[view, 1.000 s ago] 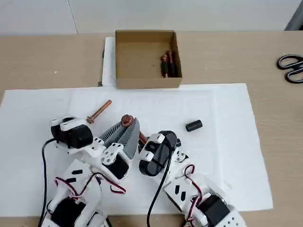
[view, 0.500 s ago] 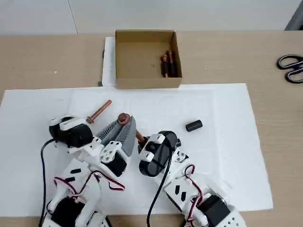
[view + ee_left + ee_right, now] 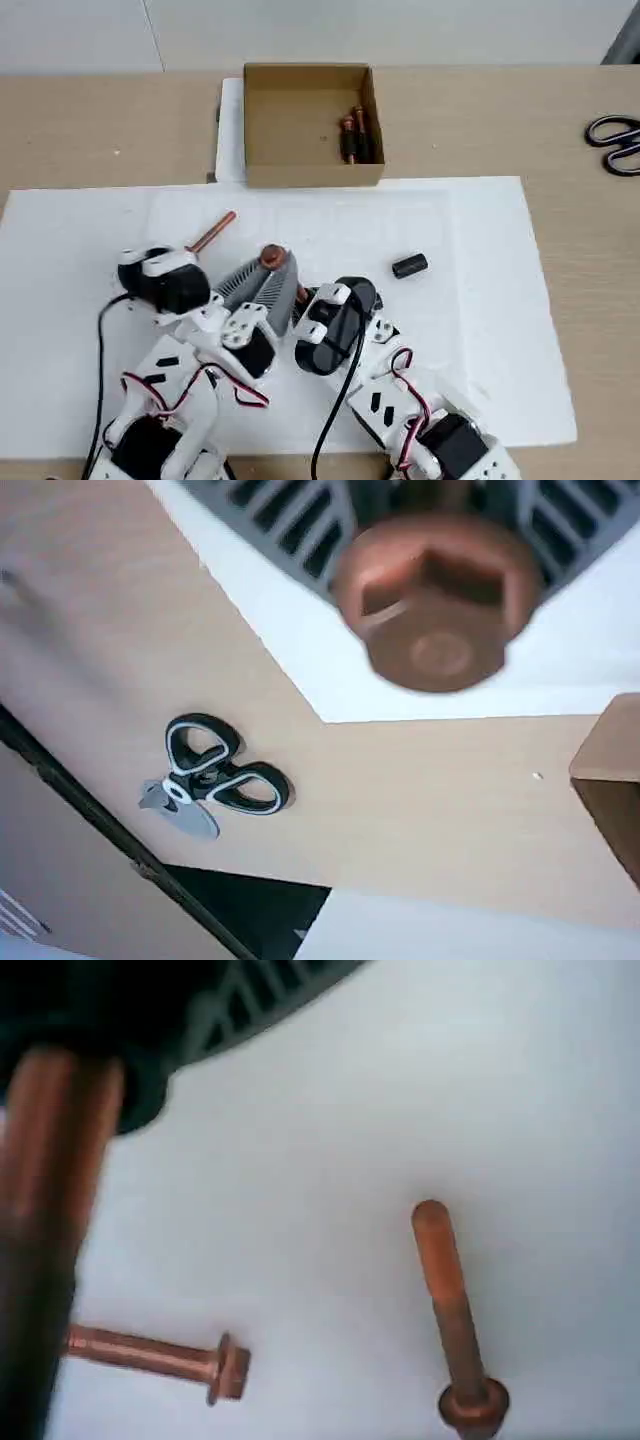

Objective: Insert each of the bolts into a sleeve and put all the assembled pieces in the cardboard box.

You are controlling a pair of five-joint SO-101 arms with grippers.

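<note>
The bolt is clamped in the left gripper, its head protruding past the closed jaws, above the white sheet. The right gripper sits just beside it, and whether it grips anything cannot be determined. A second bolt and a black sleeve lie loose on the sheet. The cardboard box contains assembled pieces.

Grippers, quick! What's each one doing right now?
Left gripper: closed, holding a bolt.
Right gripper: cannot be told.
</note>
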